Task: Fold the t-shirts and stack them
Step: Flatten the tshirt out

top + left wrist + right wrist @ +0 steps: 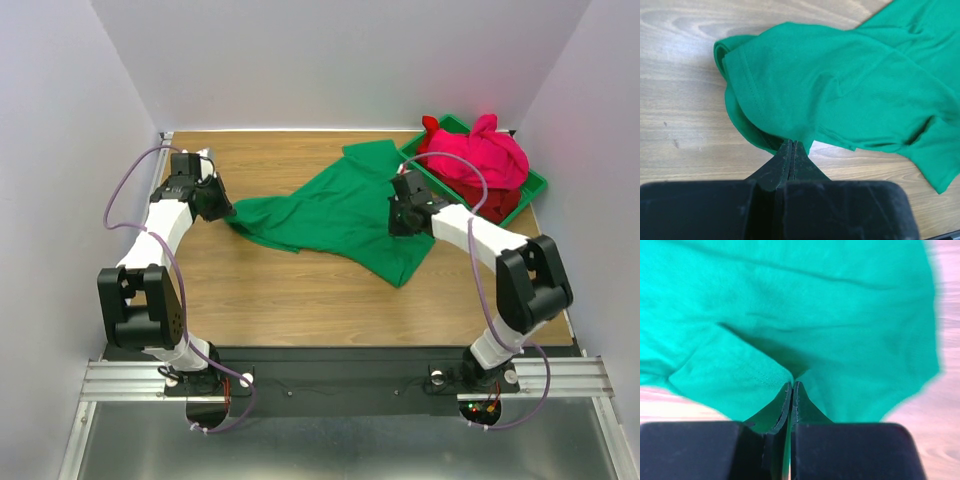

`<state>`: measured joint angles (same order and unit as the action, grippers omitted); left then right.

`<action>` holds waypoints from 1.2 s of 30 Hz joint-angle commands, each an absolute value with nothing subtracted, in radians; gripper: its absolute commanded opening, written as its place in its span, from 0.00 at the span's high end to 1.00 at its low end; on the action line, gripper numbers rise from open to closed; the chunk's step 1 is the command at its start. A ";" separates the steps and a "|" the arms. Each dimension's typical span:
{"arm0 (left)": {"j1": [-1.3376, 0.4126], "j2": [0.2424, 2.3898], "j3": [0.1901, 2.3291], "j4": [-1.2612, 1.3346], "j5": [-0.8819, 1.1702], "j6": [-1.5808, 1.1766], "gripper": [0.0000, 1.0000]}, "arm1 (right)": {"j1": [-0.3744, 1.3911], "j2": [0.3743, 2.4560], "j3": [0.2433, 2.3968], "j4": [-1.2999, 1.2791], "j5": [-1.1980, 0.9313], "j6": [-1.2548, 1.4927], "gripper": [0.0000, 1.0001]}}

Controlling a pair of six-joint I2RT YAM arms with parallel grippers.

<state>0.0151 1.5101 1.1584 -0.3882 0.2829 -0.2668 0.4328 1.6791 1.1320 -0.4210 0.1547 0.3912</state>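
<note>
Bare bench [290, 300] on the near side of both hands. Left hand [791, 144] is pressed together and pinches the edge of the green t-shirt [335, 215] by a sleeve. Fabric bunches just past the fingertips, and the stitched hem curls off to their left. Right hand [791, 385] is also pressed together, with a fold of the same shirt caught between the fingers. Cloth spreads ahead of it and to both sides. The shirt spans the gap between the two hands, rumpled on the bench. One corner trails nearer than the right hand and another reaches past it toward the back wall. Beyond the right hand and to its right is a green bin [538, 184] at the far right corner. The pink t-shirt [482, 155] is heaped inside it. The red t-shirt [503, 203] lies under the pink and shows at the bin's near side.
</note>
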 commanded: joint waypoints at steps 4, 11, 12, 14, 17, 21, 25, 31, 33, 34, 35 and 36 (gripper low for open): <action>0.020 1.421 1.273 -0.342 0.317 -0.316 1.00 | 0.370 1.494 1.298 -0.505 0.303 0.316 1.00; 0.020 1.247 1.344 -0.250 0.360 -0.385 1.00 | 0.341 1.367 1.492 -0.548 0.370 0.171 0.99; 0.020 1.227 1.350 -0.249 0.360 -0.385 1.00 | 0.341 1.367 1.520 -0.548 0.379 0.160 0.99; 0.018 1.186 1.365 -0.244 0.357 -0.388 1.00 | 0.341 1.321 1.566 -0.557 0.385 0.138 1.00; 0.018 1.063 1.384 -0.227 0.348 -0.402 1.00 | 0.341 1.263 1.690 -0.571 0.373 0.100 1.00; 0.018 0.945 1.437 -0.218 0.380 -0.420 1.00 | 0.341 1.187 1.784 -0.580 0.328 0.080 1.00; 0.017 0.845 1.505 -0.203 0.425 -0.455 1.00 | 0.341 1.118 1.856 -0.578 0.230 0.037 1.00; 0.018 0.762 1.630 -0.213 0.460 -0.541 1.00 | 0.341 1.045 2.002 -0.575 0.170 0.009 1.00; 0.018 0.756 1.696 -0.225 0.453 -0.554 1.00 | 0.341 1.040 2.071 -0.577 0.127 -0.025 1.00; 0.018 0.758 1.715 -0.232 0.451 -0.563 1.00 | 0.341 1.040 2.091 -0.577 0.115 -0.025 1.00; 0.018 0.761 1.747 -0.235 0.448 -0.564 1.00 | 0.341 1.043 2.129 -0.575 0.095 -0.022 1.00; 0.017 0.761 1.756 -0.235 0.446 -0.568 1.00 | 0.341 1.046 2.143 -0.575 0.086 -0.017 0.99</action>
